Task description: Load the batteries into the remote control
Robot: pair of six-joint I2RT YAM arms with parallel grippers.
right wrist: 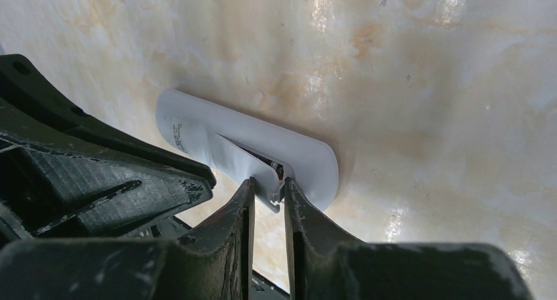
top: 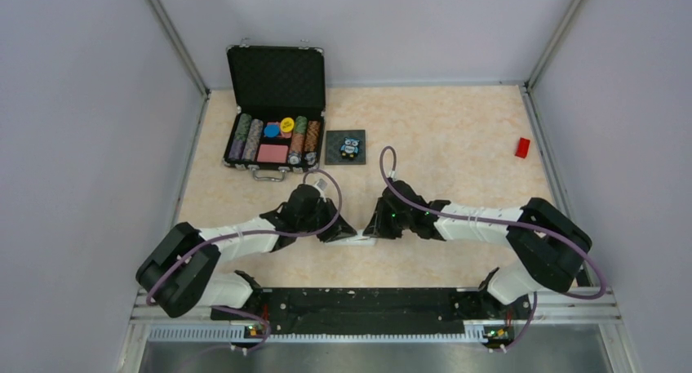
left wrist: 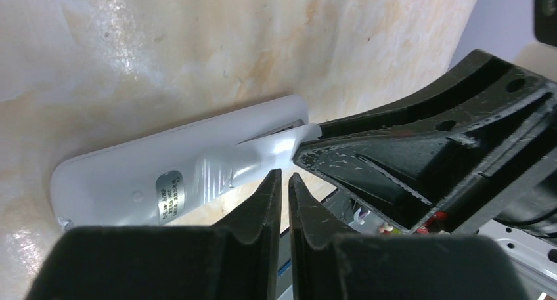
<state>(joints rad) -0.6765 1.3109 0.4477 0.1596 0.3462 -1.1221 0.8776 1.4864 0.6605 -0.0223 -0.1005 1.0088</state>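
Across the table (top: 457,144), both arms fold inward to one spot close to their bases, and the remote (top: 357,241) lies there between the two wrists. Its long axis runs left to right, so each arm meets one end of it. From above, most of it is hidden under them. It lies back face up, and I can read a label (left wrist: 169,193) on it in the left wrist view. The cover (right wrist: 243,162) stands ajar, lifted off the body at the end that points to the right arm, with a dark gap beneath it.

In my judgement the next move turns on that raised end, and the right claw (right wrist: 268,187) is the nearer one. It comes at the remote roughly end-on, along the long axis, and the cover's free lip sits between its fingertips. The jaws stand a narrow slit apart. Table shows through beside the lip, so I cannot tell whether they pinch it or only flank it.

The left claw (left wrist: 281,180) comes from the left end, roughly along the axis, with its tips just beside the remote's edge near the cover's ribbed root. Its jaws are all but together, and I see nothing between them.

The batteries I cannot find in any view. Something dark under the cover is too small to name, so I cannot say whether the compartment is loaded.
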